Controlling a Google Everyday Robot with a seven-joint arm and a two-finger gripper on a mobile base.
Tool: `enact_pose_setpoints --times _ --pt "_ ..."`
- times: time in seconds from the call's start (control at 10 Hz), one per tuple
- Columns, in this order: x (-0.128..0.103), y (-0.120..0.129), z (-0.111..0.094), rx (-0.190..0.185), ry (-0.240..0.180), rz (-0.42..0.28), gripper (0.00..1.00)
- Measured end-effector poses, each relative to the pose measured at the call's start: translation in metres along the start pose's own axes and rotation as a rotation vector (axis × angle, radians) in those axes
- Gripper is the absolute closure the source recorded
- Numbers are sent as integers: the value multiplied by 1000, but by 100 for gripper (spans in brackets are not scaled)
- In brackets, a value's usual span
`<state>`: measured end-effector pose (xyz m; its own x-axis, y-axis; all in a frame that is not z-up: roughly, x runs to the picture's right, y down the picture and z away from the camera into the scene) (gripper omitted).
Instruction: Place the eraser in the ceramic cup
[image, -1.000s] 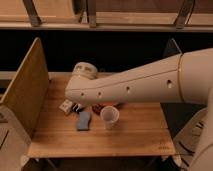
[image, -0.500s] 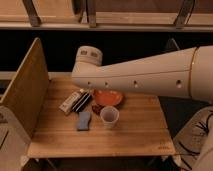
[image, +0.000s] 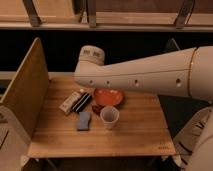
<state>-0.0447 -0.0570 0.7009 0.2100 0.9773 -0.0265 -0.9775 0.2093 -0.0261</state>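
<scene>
We judge the step in hand to be the reach for the eraser, which is not yet gripped. From the near edge of the table (image: 135, 137) the wood runs up to the blue pad (image: 83, 120), lying left of the middle. The ceramic cup (image: 109, 117) stands upright, mouth up, just to the pad's right, about mid-table. Just beyond the pad lies the eraser (image: 82, 101), flat and slanted, its long side against a white packet (image: 70, 101) on its left. The orange bowl (image: 108, 97) is close on its right, toward the far edge. We should take the eraser across its narrow width, with the wrist turned to its slant so the jaws miss the packet and the bowl's rim. Then we should carry it the short way back to the cup and release it low over the mouth, so the cup does not tip. The gripper does not show; it is hidden somewhere past the arm (image: 150, 75), which crosses above the table's far side from the right. Its jaws stand wide, and we take them to be empty. A wooden side board (image: 25, 95) walls the left edge, and behind are dark space and rails (image: 125, 22).
</scene>
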Motion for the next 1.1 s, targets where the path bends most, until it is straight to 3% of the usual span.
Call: enact_pose_setpoints --times 0.2,0.3,0.9,1.1 --pt "20 -30 32 57 66 178 30" --pt "25 -24 38 53 76 223 30" --pt "26 -26 37 54 80 262 30" --pt "42 -30 42 38 136 290 30"
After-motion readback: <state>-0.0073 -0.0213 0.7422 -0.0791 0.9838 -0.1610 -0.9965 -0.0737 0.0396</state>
